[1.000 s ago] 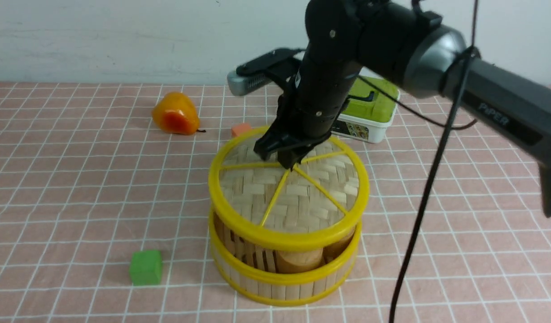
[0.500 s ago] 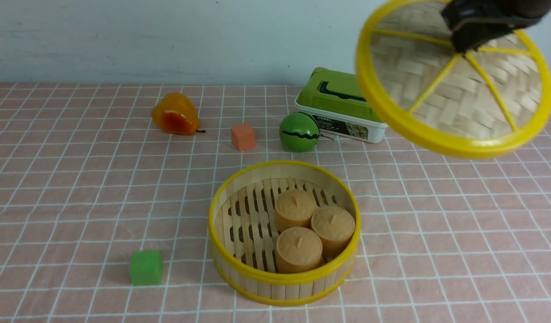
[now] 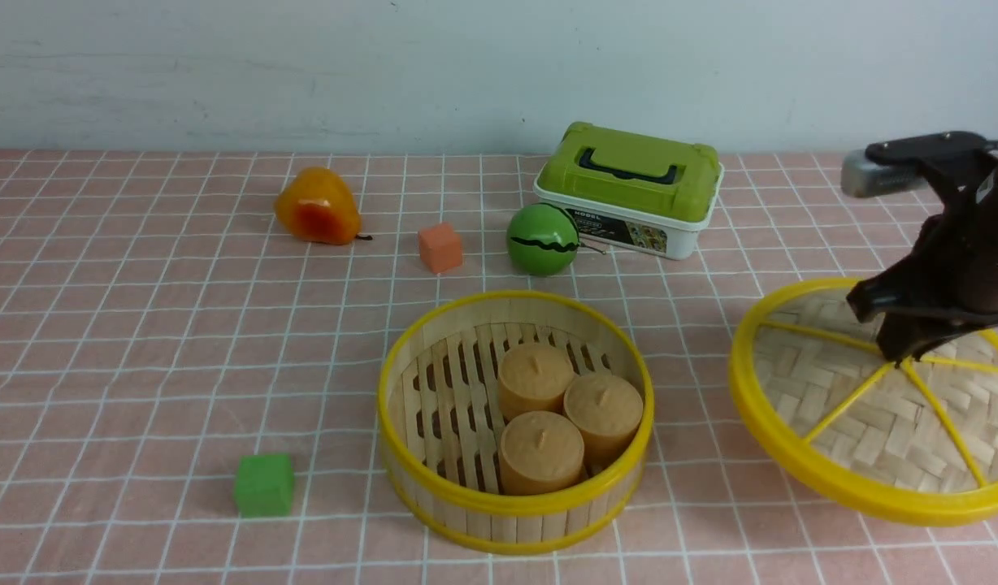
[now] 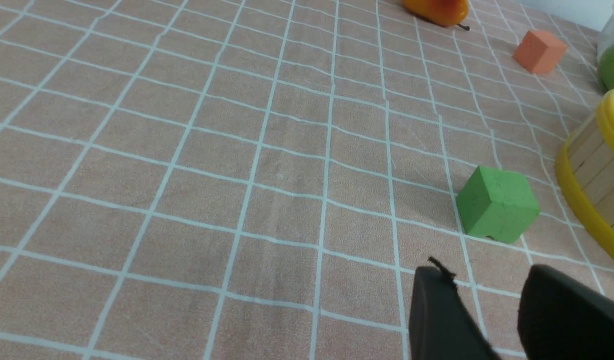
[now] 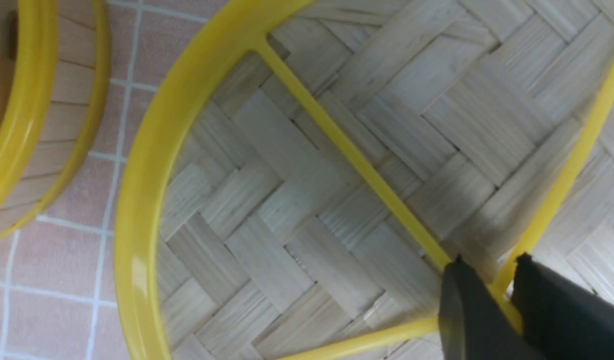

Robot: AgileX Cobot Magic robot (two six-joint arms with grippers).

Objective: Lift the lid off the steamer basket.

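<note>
the right claw [image 3: 901,345] is clenched on the centre knob of the lid [image 3: 840,406], held tilted and low beside the uncovered steamer basket [image 3: 434,487], rims apart. it should level the lid, settle it onto the bare desk [image 3: 141,366], then release. the lid's right edge runs out of the front view. the left claw [image 4: 484,285] is parted and empty.

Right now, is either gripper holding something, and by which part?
The right gripper holds the lid at its centre, where the spokes meet. The left gripper holds nothing.
</note>
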